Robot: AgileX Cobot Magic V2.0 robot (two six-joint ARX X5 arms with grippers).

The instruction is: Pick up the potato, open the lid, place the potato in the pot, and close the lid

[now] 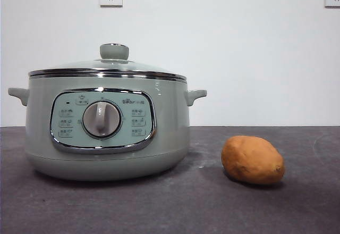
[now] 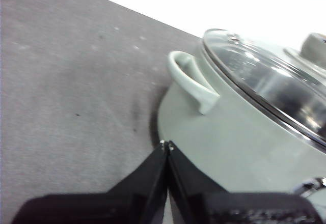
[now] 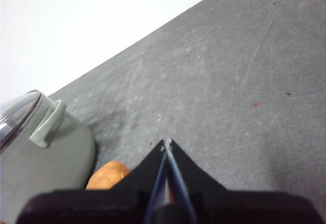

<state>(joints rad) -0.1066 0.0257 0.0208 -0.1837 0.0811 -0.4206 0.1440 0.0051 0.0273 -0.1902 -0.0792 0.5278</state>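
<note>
Potato (image 1: 252, 159) lies on the dark grey table (image 1: 159, 207), well right of the sage-green pot (image 1: 109, 127), whose glass lid (image 1: 109, 66) sits closed on its rim. Left gripper (image 2: 167, 145) hangs beside the pot's handle, jaws together; right gripper (image 3: 167, 143) hangs away from the potato, jaws together.

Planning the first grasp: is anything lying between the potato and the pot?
No. In the front view, only bare dark table separates the potato from the pot; they stand apart, not touching.
</note>
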